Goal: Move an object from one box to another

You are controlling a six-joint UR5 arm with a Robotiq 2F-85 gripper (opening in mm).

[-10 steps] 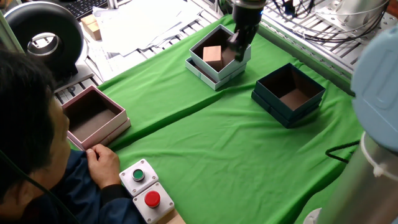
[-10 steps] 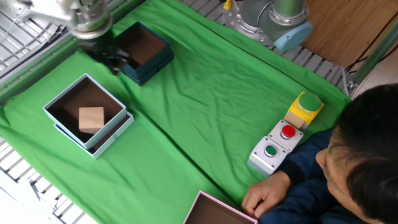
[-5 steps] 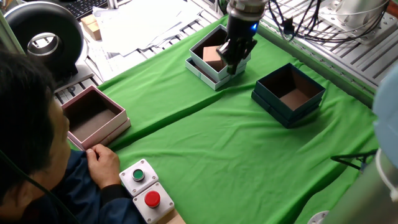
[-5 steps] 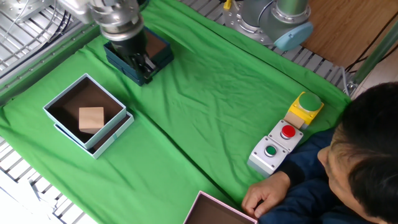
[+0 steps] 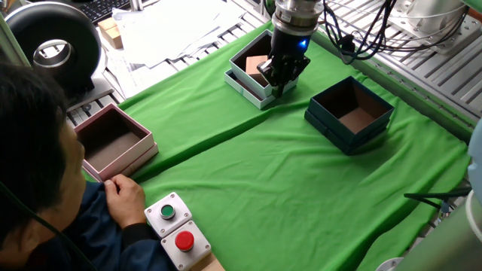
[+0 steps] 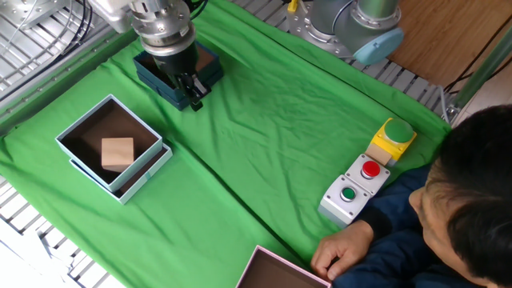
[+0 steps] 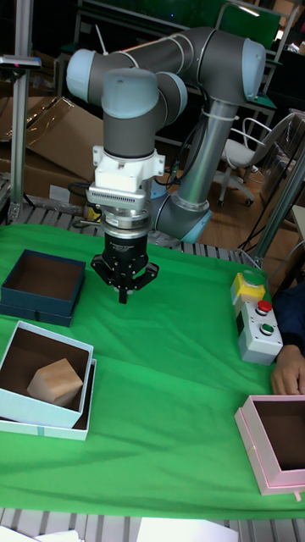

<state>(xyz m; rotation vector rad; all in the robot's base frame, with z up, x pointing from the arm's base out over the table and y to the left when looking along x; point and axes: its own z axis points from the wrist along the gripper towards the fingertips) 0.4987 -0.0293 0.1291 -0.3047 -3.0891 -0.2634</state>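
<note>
Resting in the white cardboard box, wooden cube; gripper seemingly closed, empty.

Cardboard cartons and an office chair stand behind.

so in one fixed view the claw sits in front of the white box, hiding its right side and part of the wooden cube inside. In the other fixed view the arm covers most of the teal box, can't see its floor. Pink box is chopped off by the bottom edge there, and by the right edge in the tall fixed view. Claw fingers are together
</note>
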